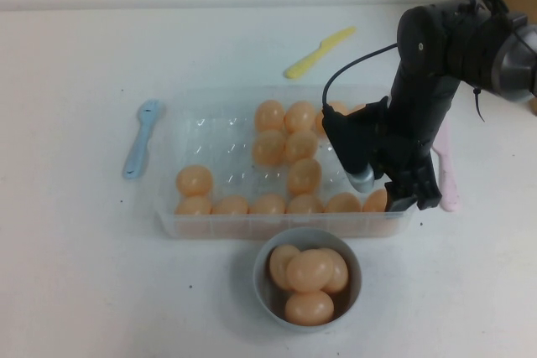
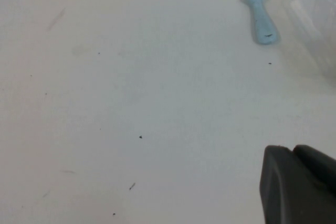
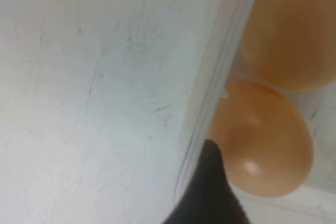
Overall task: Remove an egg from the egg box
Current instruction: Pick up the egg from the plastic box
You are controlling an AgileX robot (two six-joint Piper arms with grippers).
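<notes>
**Watch the tray wall at the front right corner**

Starting on your left: the blue spatula (image 1: 141, 137) lies on the table just beside the egg box (image 1: 201, 127), and your left gripper (image 2: 299, 184) hangs over bare table well clear of both. Only a dark edge of it shows in the left wrist view, so you cannot tell whether its fingers are apart or together. It is no risk where it sits.

Across the middle, the grey bowl (image 1: 265, 287) holding several eggs sits just in front of the box's near wall. A sideways drag on the tray would likely knock into it.

On your right, the right gripper (image 1: 403, 199) is down at the box's front right corner, by the egg (image 1: 377, 200) in that corner cell. The right wrist view shows one dark fingertip (image 3: 207, 192) touching or nearly touching the clear wall, with the egg just inside. The other finger is out of sight, so whether the jaws are spread or closed is unclear. If that tip is outside the wall, closing could pinch plastic and lift the tray. The egg looks smooth and may slip.
</notes>
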